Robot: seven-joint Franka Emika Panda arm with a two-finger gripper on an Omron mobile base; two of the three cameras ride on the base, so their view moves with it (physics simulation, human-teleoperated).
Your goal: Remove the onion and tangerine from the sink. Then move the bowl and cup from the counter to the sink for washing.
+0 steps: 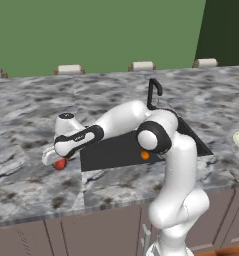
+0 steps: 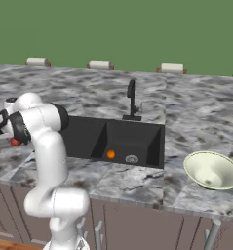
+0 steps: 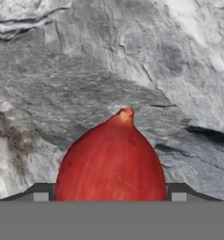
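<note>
Gripper (image 1: 55, 161) spread wide around onion (image 3: 111, 161) over counter (image 1: 31, 190), left of sink (image 2: 127, 136); grip or release unclear. Onion step in hand. Next: tangerine (image 2: 110, 154), in the sink.

Between the end effector (image 3: 110, 194) tips, the onion (image 3: 111, 161) looks smooth, glossy red. Beneath it the surface (image 3: 132, 61) is veined, polished-looking grey marble. Away from it, the sink (image 2: 137, 139) is matt black, the bowl (image 2: 211, 170) smooth cream.
</note>
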